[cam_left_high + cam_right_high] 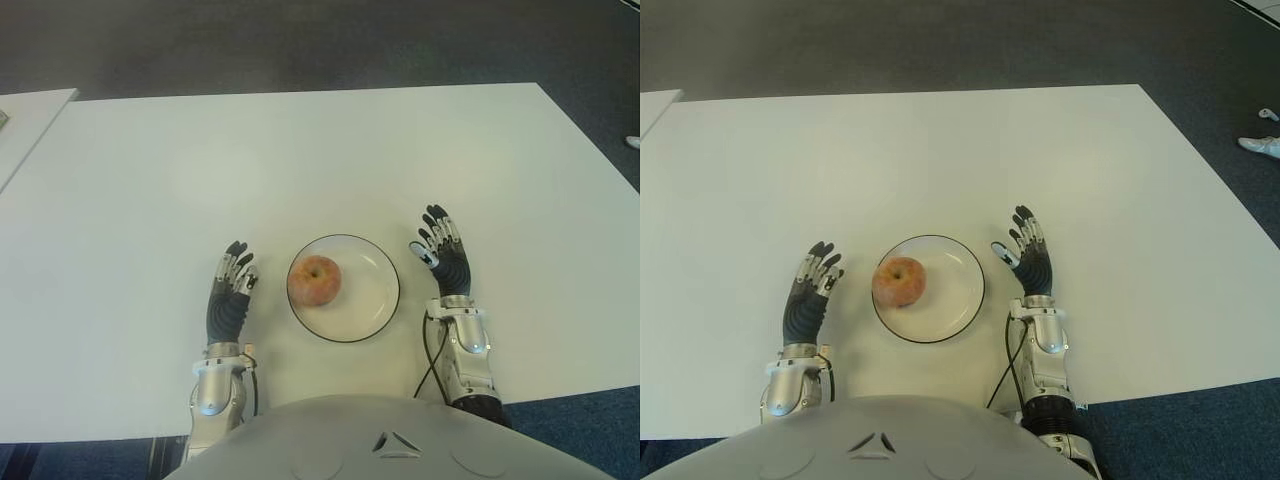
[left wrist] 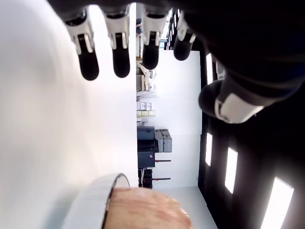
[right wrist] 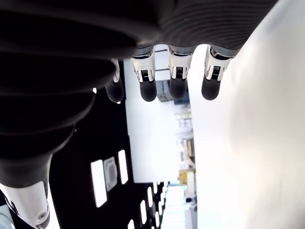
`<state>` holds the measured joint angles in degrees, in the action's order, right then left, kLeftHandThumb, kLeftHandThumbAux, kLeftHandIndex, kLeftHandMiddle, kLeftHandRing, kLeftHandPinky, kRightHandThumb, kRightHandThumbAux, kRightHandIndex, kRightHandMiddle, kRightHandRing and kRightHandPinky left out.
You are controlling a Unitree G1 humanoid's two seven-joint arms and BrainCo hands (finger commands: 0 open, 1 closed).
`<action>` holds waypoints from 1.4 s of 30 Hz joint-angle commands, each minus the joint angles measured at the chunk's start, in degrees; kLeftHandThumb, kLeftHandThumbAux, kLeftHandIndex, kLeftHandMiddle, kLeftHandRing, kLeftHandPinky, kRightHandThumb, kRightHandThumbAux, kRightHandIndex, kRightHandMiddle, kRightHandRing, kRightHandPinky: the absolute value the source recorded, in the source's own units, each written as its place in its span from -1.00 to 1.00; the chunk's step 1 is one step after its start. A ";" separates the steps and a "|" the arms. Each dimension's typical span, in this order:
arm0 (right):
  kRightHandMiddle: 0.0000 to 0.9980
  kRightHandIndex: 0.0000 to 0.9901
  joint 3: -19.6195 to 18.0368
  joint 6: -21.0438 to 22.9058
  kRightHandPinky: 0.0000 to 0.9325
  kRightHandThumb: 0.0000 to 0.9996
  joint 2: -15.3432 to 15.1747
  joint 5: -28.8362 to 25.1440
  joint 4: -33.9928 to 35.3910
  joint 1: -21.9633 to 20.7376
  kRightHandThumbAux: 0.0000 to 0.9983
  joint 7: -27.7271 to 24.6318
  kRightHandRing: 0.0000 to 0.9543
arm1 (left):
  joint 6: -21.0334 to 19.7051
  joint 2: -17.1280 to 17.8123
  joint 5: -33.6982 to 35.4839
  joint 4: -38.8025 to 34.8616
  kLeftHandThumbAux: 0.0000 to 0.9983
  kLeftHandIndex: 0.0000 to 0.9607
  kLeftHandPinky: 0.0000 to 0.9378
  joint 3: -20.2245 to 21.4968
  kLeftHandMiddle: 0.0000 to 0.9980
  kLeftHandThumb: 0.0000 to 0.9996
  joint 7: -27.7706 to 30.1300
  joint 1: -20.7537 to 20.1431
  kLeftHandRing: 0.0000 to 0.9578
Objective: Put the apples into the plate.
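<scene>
Since the round red-and-yellow apple (image 1: 316,281) is already sitting inside the shallow white plate with the thin dark rim (image 1: 375,320), toward its left half, the placing step is looking done for this fruit; no other apple is showing anywhere on the white counter (image 1: 300,160). It's resting on the plate floor, not leaning on the rim as far as I can tell.

Left hand (image 1: 232,290) is showing just beside the plate's left edge, near the apple but apart from it, fingers (image 2: 88,62) extended and relaxed, gripping nothing. Left wrist view is catching the apple and plate rim beyond the fingertips, clear gap between.

Right hand (image 1: 442,255) is showing just beside the plate's right edge, farther from the apple with bare plate between them, fingers (image 3: 147,88) straight, also empty.

My read: both hands are flanking the plate, palms inward, in a neutral released pose, so neither is crowding the fruit. They're not touching the counter.
</scene>
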<state>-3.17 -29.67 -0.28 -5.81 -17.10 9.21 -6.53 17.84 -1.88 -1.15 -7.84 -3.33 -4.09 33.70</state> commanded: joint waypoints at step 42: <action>-0.97 -0.92 2.62 3.99 -1.00 -0.76 0.70 3.69 6.44 7.10 0.34 1.93 -1.00 | 0.10 -1.13 0.17 0.47 0.00 -0.77 -0.52 -0.37 -0.72 -0.75 0.81 0.01 -0.62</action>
<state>-0.67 -26.92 0.57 -2.48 -10.08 15.41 -4.85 17.92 -2.82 -1.13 -7.77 -3.34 -3.68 33.62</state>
